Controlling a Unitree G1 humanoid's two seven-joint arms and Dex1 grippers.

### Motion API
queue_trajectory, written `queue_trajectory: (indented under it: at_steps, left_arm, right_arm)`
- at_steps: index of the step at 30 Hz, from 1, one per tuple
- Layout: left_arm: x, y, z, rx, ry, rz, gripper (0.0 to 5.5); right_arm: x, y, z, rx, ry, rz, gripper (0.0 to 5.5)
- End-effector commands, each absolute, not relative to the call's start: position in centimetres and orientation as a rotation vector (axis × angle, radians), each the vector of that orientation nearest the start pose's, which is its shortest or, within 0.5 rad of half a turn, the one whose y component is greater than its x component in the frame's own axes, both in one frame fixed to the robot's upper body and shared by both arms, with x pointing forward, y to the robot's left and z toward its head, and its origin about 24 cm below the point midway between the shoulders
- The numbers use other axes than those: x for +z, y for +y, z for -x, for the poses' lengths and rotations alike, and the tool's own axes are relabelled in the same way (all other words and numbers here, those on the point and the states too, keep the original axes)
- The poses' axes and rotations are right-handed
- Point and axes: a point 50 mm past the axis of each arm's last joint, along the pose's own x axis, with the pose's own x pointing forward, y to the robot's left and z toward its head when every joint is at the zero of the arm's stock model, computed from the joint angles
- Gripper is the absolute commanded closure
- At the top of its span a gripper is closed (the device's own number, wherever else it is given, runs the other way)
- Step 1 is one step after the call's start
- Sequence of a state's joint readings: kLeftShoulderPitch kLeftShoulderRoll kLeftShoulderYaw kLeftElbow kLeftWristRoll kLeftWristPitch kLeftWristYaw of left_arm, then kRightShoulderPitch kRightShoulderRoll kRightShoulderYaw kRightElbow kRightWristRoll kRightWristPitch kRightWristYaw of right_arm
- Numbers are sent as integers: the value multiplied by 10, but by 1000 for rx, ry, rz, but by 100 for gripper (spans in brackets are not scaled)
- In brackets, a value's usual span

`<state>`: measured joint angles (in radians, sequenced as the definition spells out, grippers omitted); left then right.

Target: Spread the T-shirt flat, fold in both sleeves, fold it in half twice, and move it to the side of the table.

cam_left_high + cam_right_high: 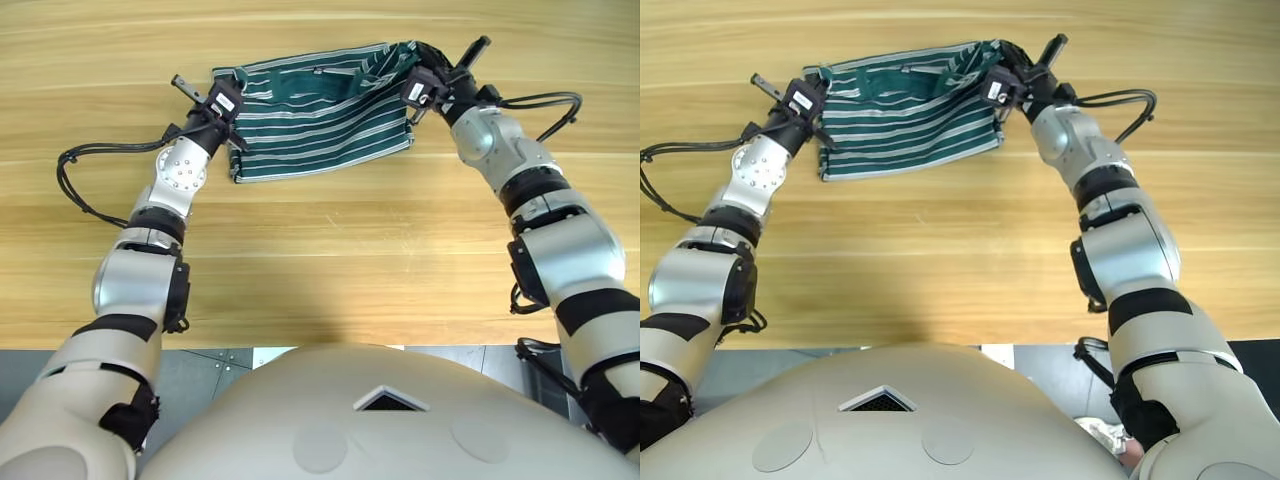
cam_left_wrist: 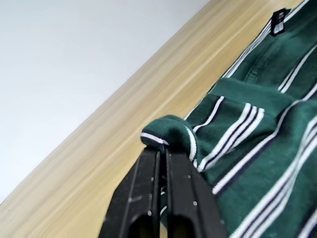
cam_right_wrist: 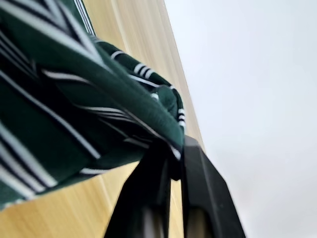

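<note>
Green striped T-shirt (image 1: 310, 120), already folded to band, is laid at desk's (image 1: 320, 260) far middle. Each end is pinched tight by left claw (image 2: 163, 148) and right claw (image 3: 173, 148); right end is raised, probably for halving fold.

The T-shirt (image 1: 310, 125) is dark green with thin white and navy stripes. The surface (image 1: 330, 250) is pale wood-grain. The left gripper (image 2: 161, 153) and right gripper (image 3: 174, 153) have black jaws.

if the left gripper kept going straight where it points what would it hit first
The left gripper is shut on a fold of the shirt, so that comes first. Past it only bare table seems to lie, though depth is unclear.
</note>
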<state>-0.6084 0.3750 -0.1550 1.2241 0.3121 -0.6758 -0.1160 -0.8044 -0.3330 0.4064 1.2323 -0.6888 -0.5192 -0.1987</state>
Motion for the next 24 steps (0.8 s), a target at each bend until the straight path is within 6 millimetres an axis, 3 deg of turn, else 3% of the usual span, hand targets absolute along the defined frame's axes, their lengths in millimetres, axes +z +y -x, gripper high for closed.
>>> queue_trajectory:
  at_steps: [1,10,13,15,18,21,24]
  left_arm:
    - [15,199,-335,-353,80,-685,484]
    - [24,203,-351,-200,147,-648,339]
    - [24,211,-353,-137,191,-628,293]
    - [22,222,-352,-78,247,-613,254]
    - [12,243,-342,30,335,-580,205]
    - [11,257,-334,159,295,-447,162]
    - [15,271,-327,279,178,-252,141]
  right_arm:
    - [48,-151,-369,388,-102,1203,451]
    - [52,-126,-378,346,-67,1215,288]
    - [58,-104,-377,352,-184,1208,236]
    - [52,-67,-360,494,-352,1191,226]
    - [30,-14,-314,785,-555,1166,226]
    - [11,8,-295,918,-562,1257,226]
    - [-5,6,-297,967,-465,1423,226]
